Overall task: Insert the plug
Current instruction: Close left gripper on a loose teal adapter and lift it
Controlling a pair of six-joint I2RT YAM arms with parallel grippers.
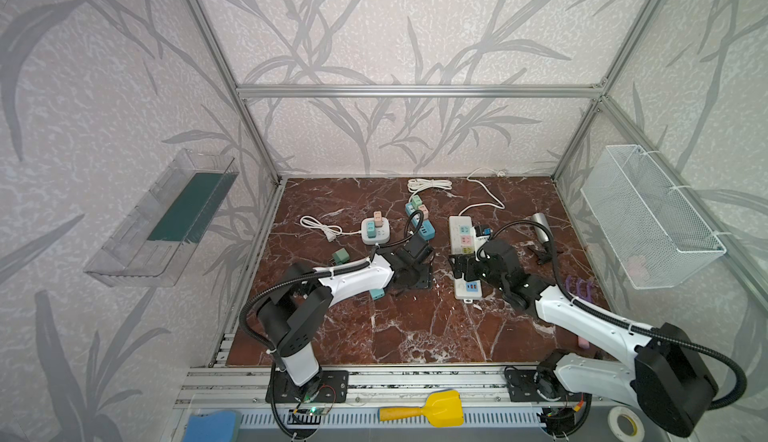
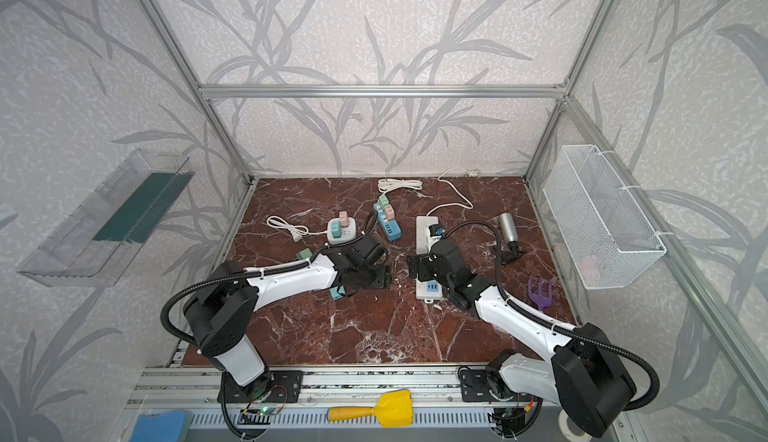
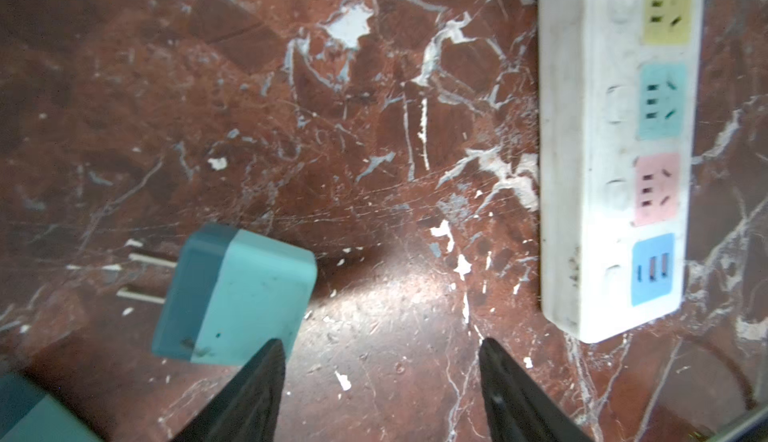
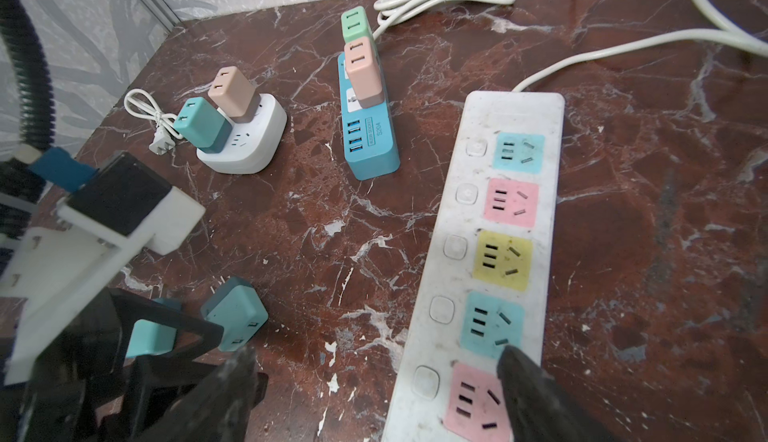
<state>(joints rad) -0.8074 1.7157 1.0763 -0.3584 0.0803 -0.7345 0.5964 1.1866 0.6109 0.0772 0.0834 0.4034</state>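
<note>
My left pincer, jaws half apart and empty, hangs beside the teal plug, which lies on its side on the marble, prongs away from the white power strip; closing off-centre could, I judge, skid or twist it, spoiling prong alignment.

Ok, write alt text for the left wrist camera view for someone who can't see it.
The left gripper stands open and empty over a red-brown marble table, with a teal two-prong plug lying close beside it. A white power strip with coloured sockets lies further off.
</note>
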